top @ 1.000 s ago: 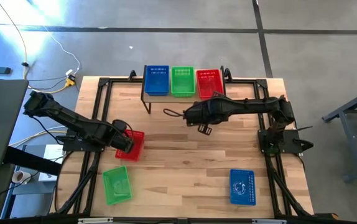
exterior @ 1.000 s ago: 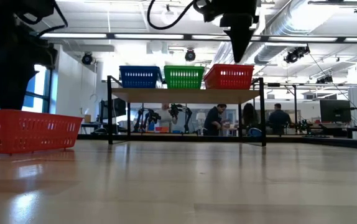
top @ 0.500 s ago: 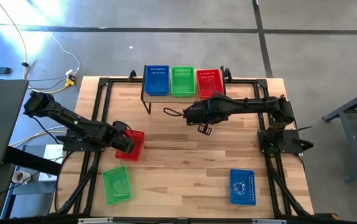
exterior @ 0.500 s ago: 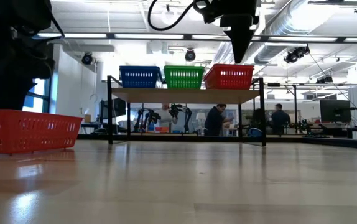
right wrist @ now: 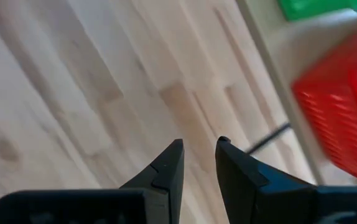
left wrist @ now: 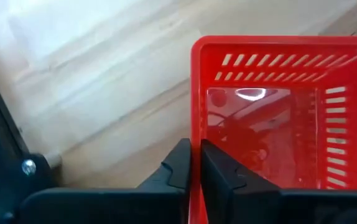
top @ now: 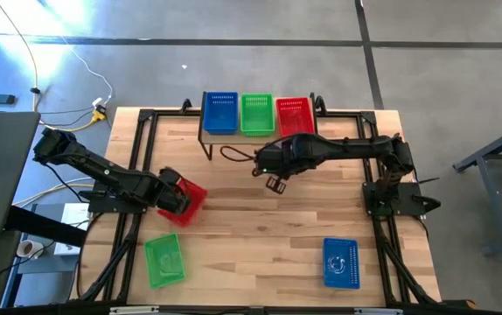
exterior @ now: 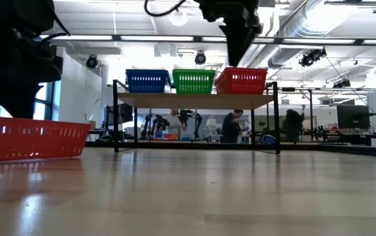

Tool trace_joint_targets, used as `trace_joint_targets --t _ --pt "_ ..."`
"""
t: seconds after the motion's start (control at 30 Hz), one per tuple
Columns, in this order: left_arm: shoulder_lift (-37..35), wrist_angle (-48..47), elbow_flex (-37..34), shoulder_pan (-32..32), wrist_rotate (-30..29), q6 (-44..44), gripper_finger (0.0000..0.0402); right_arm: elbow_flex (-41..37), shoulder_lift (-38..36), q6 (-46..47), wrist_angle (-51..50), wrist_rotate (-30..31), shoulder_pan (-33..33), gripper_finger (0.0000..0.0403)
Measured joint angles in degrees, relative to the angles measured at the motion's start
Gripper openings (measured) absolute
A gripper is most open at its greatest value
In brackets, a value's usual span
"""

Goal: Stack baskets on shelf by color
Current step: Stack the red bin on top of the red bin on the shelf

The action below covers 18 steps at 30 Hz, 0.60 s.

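Right gripper over the bare tabletop, shelf edge ahead

The right gripper [right wrist: 198,155] shows two dark fingers [right wrist: 166,165] slightly parted above the wooden tabletop [right wrist: 73,93]. At two o'clock sits a red basket [right wrist: 340,118]; at one o'clock, a green basket [right wrist: 318,7] on the shelf [right wrist: 272,46].

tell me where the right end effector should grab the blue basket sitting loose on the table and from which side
Probably by a short-end rim, coming straight down from above. The blue basket sits upright and open-topped on the table, apart from the green basket, so its thin rim is exposed for one finger inside and one outside. The right end effector hangs empty near the shelf; the left end effector is holding the red basket that way.
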Motion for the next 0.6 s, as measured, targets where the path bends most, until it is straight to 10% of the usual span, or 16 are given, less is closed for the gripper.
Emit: trace_joint_targets --t 0.6 --pt "-0.64 2.01 3.01 -1.03 -13.20 8.30 0.0003 0.00 0.00 1.36 8.76 -7.23 0.00 0.0078"
